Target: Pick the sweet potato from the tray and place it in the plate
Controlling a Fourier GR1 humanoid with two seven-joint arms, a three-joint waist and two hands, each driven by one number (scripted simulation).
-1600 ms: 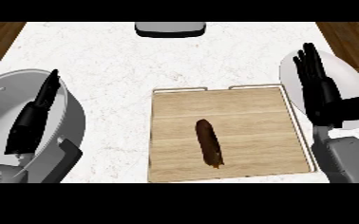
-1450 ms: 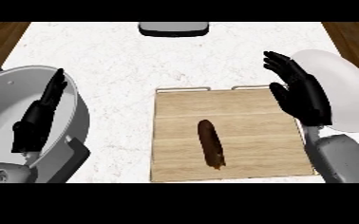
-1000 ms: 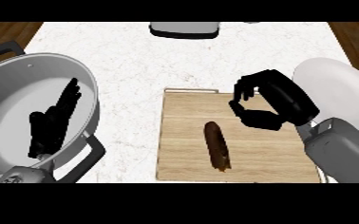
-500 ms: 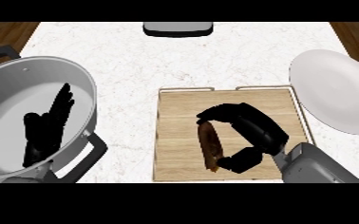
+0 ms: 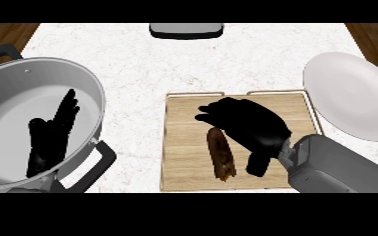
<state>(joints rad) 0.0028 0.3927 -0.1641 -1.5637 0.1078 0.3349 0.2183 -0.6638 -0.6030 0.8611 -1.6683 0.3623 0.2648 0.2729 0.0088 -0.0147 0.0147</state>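
One sweet potato [image 5: 220, 153] lies lengthwise on the single wooden tray [image 5: 184, 145], in the tray's middle, its long axis running from the far side toward the near edge. The right hand [image 5: 247, 124] is above the tray, palm down, just beyond and to the right of the potato's far end; its fingers [image 5: 209, 111] curl toward the left beyond that end, while the thumb [image 5: 256, 164] reaches down along the potato's right side. Whether the fingers actually touch the potato I cannot tell, and the potato rests flat on the wood. One grey forearm [image 5: 325, 166] comes in from the lower right corner behind this hand.

One white plate [image 5: 345, 94] sits on the counter [image 5: 148, 70] just beside the tray's right edge, partly cut off by the view's right border.

At the left stands one large grey pot [image 5: 44, 85], with a dark handle [image 5: 102, 162] at its near rim. The left hand [image 5: 50, 139] shows over the pot's inside, fingers straight and held together, pointing away.

One dark grey object [image 5: 185, 30] sits at the far edge of the counter, only partly in view.
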